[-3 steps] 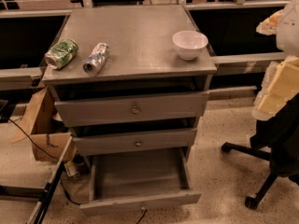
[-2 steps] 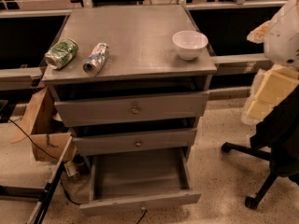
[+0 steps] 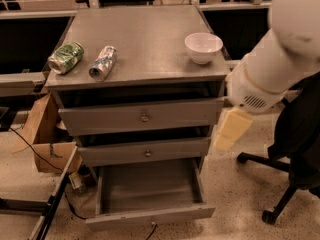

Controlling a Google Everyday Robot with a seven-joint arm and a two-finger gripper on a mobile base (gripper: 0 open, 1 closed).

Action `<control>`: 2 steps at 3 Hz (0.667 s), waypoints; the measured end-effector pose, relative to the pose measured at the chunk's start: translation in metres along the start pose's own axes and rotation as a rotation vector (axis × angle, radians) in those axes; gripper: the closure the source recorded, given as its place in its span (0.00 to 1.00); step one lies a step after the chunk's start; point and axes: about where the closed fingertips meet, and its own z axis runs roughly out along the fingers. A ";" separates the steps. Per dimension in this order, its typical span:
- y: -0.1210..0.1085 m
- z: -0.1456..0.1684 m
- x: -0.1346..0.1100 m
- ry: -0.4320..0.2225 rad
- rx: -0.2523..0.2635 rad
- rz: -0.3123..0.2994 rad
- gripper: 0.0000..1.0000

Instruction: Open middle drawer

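Note:
The grey three-drawer cabinet (image 3: 140, 34) stands in the middle of the camera view. The middle drawer (image 3: 115, 154) has a wide grey front with a small round brass knob (image 3: 147, 153) at its centre, and it sits almost flush under a dark gap. My white arm comes in from the upper right. The gripper (image 3: 226, 138), yellowish and pointing down, hangs beside the cabinet's right edge at middle-drawer height, to the right of the knob and apart from it.
The top drawer (image 3: 100, 118) has a larger knob. The bottom drawer (image 3: 150, 215) is pulled far out over the floor. A green can (image 3: 65, 57), a silver can (image 3: 102, 62) and a white bowl (image 3: 203, 46) lie on top. Cardboard box (image 3: 47, 146) at left, office chair (image 3: 295, 149) at right.
My arm has swung left and down from the right edge towards the cabinet's right side. The drawers and the things on top have not moved.

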 end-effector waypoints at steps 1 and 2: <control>0.016 0.077 -0.015 -0.036 -0.040 0.055 0.00; 0.029 0.141 -0.026 -0.083 -0.063 0.122 0.00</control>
